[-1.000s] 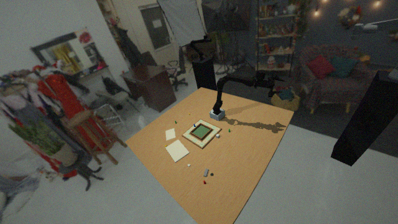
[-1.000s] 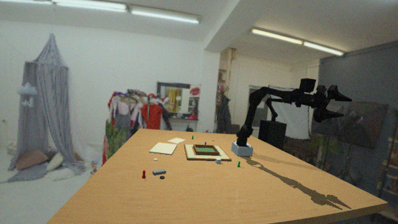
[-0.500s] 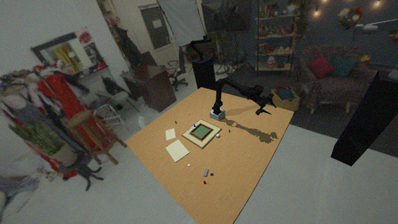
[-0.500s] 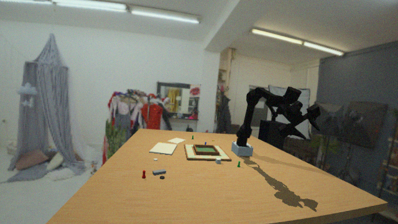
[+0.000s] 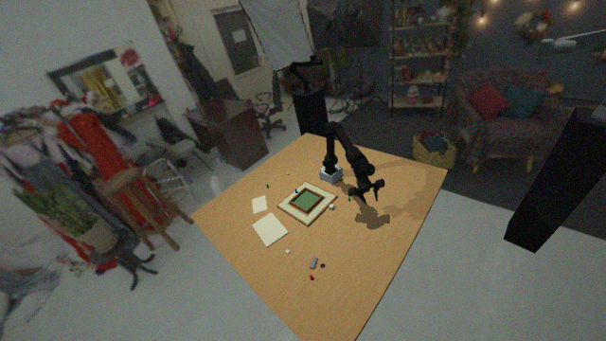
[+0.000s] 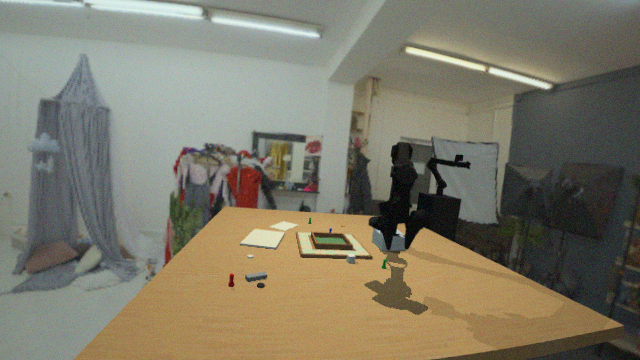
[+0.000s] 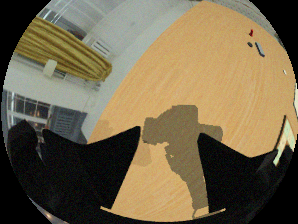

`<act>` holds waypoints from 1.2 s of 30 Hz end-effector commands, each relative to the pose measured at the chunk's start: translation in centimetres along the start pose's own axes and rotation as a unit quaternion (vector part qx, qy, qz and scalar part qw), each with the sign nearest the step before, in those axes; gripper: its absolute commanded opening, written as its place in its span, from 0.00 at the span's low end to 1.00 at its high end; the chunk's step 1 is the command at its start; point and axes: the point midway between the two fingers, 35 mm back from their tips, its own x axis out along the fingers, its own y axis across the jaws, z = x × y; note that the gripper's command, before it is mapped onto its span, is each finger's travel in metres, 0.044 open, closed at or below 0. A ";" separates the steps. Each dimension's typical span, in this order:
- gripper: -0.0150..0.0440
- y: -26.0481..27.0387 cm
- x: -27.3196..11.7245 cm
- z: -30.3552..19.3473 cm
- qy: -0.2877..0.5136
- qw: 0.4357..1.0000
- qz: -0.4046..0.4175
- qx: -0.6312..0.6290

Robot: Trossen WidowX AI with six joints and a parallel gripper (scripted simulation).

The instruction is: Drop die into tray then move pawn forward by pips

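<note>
The die (image 5: 331, 206) (image 6: 351, 258), a small pale cube, lies on the table by the board's edge; its top pips are too small to read. The board (image 5: 294, 211) (image 6: 305, 248) (image 7: 284, 143) bears a brown-walled tray (image 5: 297, 207) (image 6: 332, 246) with a green floor. A blue pawn (image 5: 296, 191) (image 6: 330, 230) stands on the board's ring, behind the tray in the exterior view. The arrows cannot be made out. My gripper (image 5: 371, 202) (image 6: 398, 249) (image 7: 170, 135) is open and empty, pointing down above the table, off to the die's side.
A green pawn (image 5: 349, 199) (image 6: 384, 264) stands near the die, close to my arm; another green pawn (image 5: 267, 186) (image 6: 310, 220) is farther off. A red pawn (image 5: 311, 278) (image 6: 231, 280), grey block (image 5: 313, 262) (image 6: 256, 276), dark disc (image 5: 323, 265) (image 6: 260, 285) and notepad (image 5: 270, 229) (image 6: 263, 239) lie beyond the board.
</note>
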 end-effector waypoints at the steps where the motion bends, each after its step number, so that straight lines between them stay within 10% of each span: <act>1: 0.72 -6.4 0.1 -0.6 0.035 0.997 -0.066 0.032; 13: 0.72 -23.1 -3.4 -6.5 0.173 0.946 -0.221 0.165; 36: 0.72 -24.7 -0.5 -7.8 0.176 0.945 -0.222 0.166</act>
